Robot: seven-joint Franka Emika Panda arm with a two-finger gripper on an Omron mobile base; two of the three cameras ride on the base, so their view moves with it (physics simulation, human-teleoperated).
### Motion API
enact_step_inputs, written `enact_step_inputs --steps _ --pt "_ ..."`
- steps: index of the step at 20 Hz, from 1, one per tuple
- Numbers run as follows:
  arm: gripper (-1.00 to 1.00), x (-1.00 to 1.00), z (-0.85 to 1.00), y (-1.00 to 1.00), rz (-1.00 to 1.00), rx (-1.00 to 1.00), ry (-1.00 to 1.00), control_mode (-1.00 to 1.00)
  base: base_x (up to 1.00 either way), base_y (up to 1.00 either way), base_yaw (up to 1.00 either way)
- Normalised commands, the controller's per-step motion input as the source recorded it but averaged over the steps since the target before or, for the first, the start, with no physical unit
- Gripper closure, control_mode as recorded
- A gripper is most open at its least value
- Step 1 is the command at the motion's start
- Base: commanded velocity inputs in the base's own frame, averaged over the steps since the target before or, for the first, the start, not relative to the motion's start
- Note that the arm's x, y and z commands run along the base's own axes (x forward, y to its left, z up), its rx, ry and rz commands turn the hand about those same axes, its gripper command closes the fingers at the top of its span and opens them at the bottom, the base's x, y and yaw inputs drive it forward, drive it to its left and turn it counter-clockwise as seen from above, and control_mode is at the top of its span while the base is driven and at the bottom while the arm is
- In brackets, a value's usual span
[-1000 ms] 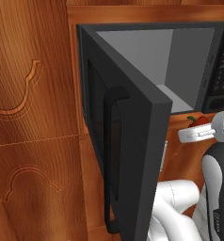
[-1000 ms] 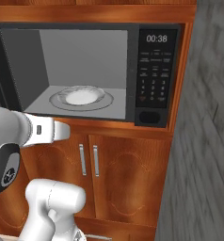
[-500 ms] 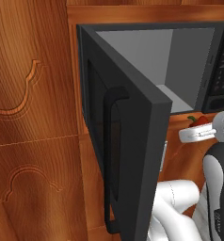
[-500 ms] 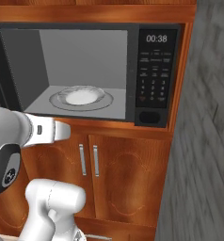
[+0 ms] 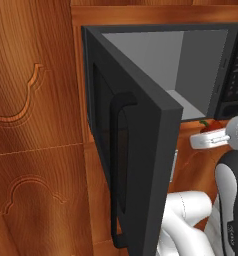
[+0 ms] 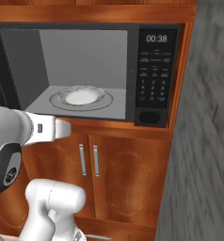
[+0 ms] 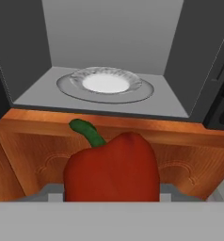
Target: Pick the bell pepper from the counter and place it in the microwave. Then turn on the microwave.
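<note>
Gripper (image 7: pixel 112 195) clamps red bell pepper (image 7: pixel 112 170), fingers prob hidden behind it. Pepper sits just outside open microwave (image 6: pixel 90 75), below its glass turntable (image 7: pixel 104 84); door (image 5: pixel 136 150) swung out.

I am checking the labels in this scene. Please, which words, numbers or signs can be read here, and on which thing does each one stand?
"00:38": on the clock display at the top of the microwave control panel.
Keypad buttons below the display: marks too small and blurred to read.
Round dark badge on the robot arm: blurred, not readable.
</note>
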Motion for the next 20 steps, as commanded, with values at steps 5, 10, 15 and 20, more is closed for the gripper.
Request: enact_step_inputs --steps 5,10,15,20 --pt "1.00 0.09 0.00 -0.02 0.00 0.00 -0.03 -1.00 0.00 0.00 0.00" --pt "1.00 0.11 0.00 0.00 0.00 0.00 -0.07 -1.00 0.00 0.00 0.00" --pt "1.00 0.08 0.02 0.00 0.00 0.00 -0.07 -1.00 0.00 0.00 0.00" --pt "1.00 0.16 0.05 0.00 0.00 0.00 -0.01 -1.00 0.00 0.00 0.00"
